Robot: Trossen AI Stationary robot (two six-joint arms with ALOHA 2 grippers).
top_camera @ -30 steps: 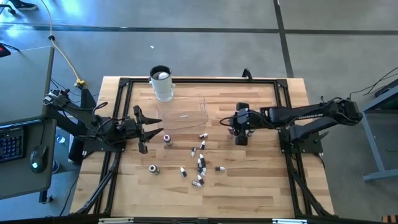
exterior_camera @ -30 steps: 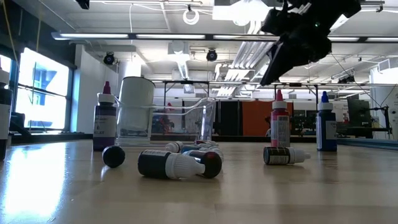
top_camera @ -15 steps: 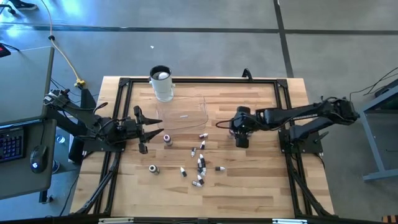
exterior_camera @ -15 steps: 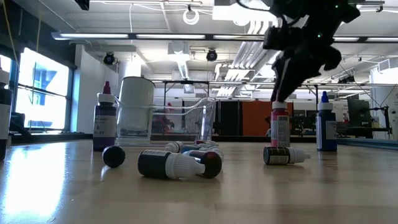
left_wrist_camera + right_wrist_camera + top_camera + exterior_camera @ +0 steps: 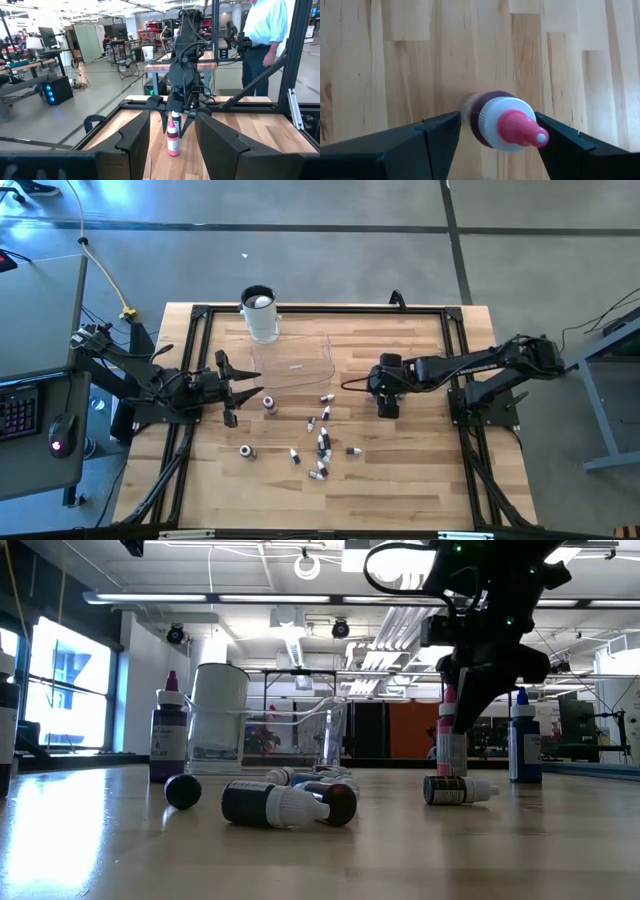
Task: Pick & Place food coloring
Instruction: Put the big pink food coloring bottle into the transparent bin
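The left gripper's (image 5: 240,391) fingers (image 5: 135,137) stand parted over the table's (image 5: 420,480) left side, nothing between them. The right wrist view shows a pink-capped bottle (image 5: 173,135) upright between the right gripper's (image 5: 388,406) fingers (image 5: 415,145), which are spread wide on either side of it; whether they touch it cannot be told. From above that bottle is hidden. Scattered food coloring bottles (image 5: 321,442) lie mid-table below a clear tray (image 5: 295,365) and white cup (image 5: 260,312). The wood right of the right gripper lies bare to the black frame (image 5: 455,380).
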